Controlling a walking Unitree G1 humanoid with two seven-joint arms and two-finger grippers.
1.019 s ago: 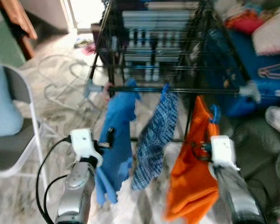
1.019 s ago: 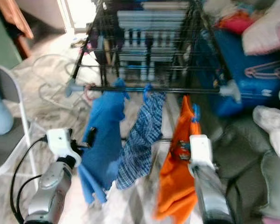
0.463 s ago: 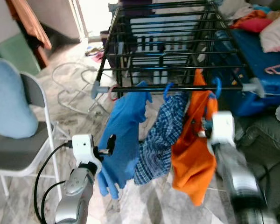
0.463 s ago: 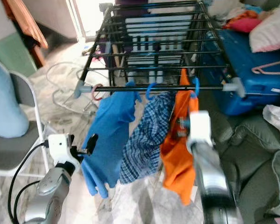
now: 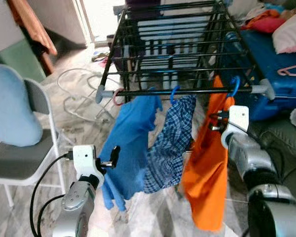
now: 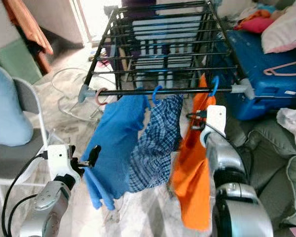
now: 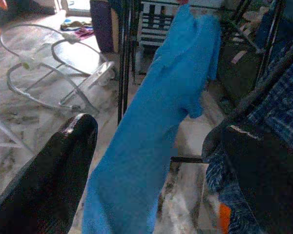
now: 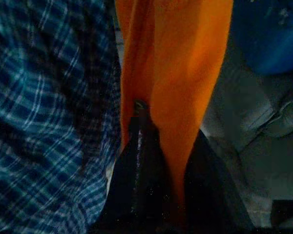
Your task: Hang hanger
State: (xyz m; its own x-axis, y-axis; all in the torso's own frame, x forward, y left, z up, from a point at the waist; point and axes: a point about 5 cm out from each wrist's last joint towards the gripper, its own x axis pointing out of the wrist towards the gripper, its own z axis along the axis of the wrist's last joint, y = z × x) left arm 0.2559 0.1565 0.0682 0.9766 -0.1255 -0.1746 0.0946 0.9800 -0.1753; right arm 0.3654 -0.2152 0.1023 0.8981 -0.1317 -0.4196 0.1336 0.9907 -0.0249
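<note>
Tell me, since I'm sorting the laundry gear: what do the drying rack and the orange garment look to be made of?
The drying rack looks like thin metal rod with a black coating, with grey, plastic-looking end caps. The orange garment looks like soft matte fabric, hanging in limp folds; the fibre cannot be told.

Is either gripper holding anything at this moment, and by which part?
The right gripper is shut on the orange garment, pinching the cloth just below its blue hanger hook. The left gripper is open, empty.
</note>
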